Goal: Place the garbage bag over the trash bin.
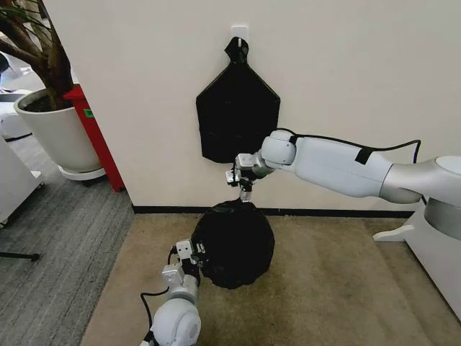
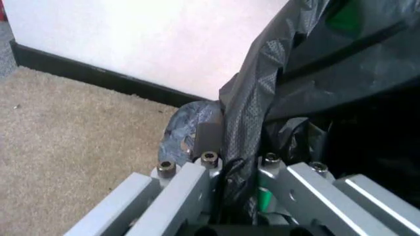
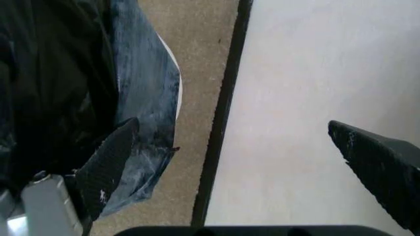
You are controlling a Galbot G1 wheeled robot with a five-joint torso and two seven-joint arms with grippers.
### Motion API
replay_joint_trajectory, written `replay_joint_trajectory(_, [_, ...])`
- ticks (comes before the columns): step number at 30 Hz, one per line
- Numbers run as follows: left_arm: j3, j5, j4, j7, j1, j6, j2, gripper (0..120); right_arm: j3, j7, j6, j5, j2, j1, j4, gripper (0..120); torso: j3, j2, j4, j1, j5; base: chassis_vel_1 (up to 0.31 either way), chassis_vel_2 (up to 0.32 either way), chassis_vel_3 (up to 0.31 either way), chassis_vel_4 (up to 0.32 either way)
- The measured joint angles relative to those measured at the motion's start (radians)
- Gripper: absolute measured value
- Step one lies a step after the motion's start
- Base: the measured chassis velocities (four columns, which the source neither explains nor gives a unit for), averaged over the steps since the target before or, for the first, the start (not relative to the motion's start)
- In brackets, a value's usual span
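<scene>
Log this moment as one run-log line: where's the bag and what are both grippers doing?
garbage bag: draped over trash bin | left gripper: shut on bag's near-left edge | right gripper: open, one finger inside bag's far edge

The soft, glossy black plastic garbage bag (image 1: 233, 245) sits on the beige carpet (image 1: 346, 288) before the white wall (image 1: 360, 72), below the flat black sheaf (image 1: 237, 121) hanging there. Left of the bag, farther back, stands the large white planter (image 1: 57, 137).

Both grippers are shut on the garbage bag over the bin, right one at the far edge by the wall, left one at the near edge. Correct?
Not quite. The right gripper is open, as the right wrist view shows. The left gripper is shut on the garbage bag at the near edge.
</scene>
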Motion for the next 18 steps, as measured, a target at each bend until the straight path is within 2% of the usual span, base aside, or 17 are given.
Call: replay_joint_trajectory(18, [-0.004,0.017,0.011,0.002,-0.007,-0.008,-0.005,1,-0.014,-0.021,0.013,0.003,0.023,0.019,-0.020,100,0.000,0.000,-0.0001,0.000,0.0001,0.000,0.000,0.000,0.000])
